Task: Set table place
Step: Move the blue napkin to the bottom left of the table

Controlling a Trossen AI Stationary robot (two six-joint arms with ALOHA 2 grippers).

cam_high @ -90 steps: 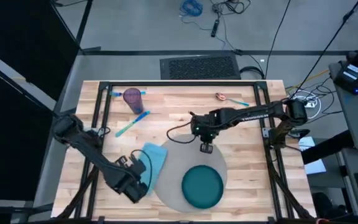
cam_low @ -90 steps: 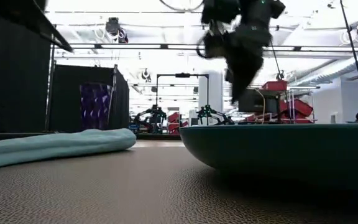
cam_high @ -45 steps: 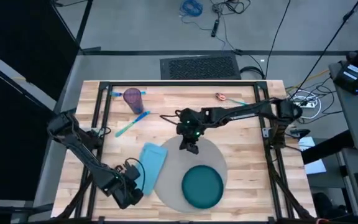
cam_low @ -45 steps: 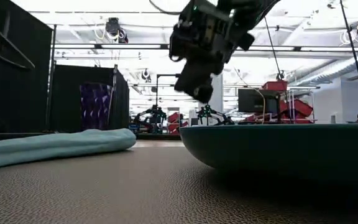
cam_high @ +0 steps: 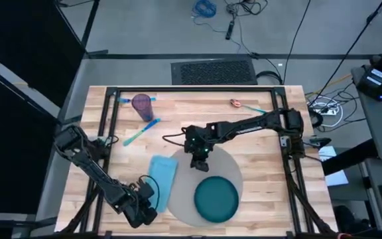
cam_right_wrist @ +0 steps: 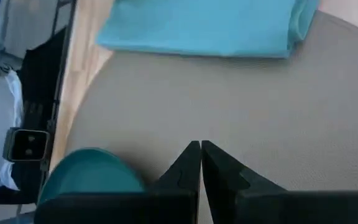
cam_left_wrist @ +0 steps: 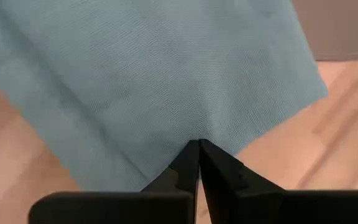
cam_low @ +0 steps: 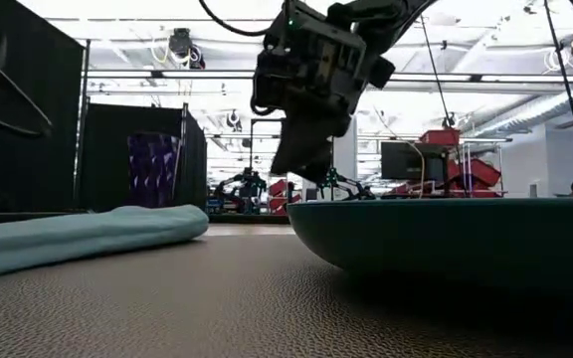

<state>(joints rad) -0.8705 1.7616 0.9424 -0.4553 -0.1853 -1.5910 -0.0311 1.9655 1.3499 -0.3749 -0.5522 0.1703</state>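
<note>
The round grey placemat [cam_high: 182, 191] lies on the wooden table [cam_high: 260, 149] near its front edge. On it sits the dark teal plate [cam_high: 215, 199]. A light blue napkin [cam_high: 163, 174] lies flat at the placemat's left rim. My left gripper [cam_left_wrist: 199, 146] is shut, at the napkin's near end [cam_high: 149, 196]. My right gripper [cam_low: 301, 164] is shut. It hangs clear above the placemat's far part [cam_right_wrist: 229, 99], behind the plate [cam_low: 446, 234]. My left gripper's shut fingertips [cam_left_wrist: 191, 155] stand over the near part of the napkin [cam_left_wrist: 166, 74], coming from the table's near left. The cloth looks flat and unlifted. I cannot tell whether the tips touch it.
A purple cup [cam_high: 141, 103] and blue utensils [cam_high: 141, 133] lie at the far left, and a spoon with a teal handle and a reddish bowl lies at the far right. Black frame rails [cam_high: 191, 88] border the table.
My right gripper has moved toward the table's left edge and come lower over the placemat's far part, staying shut. My left gripper has drawn back a little toward the near edge. The napkin has shifted slightly and lies as a narrower strip.
</note>
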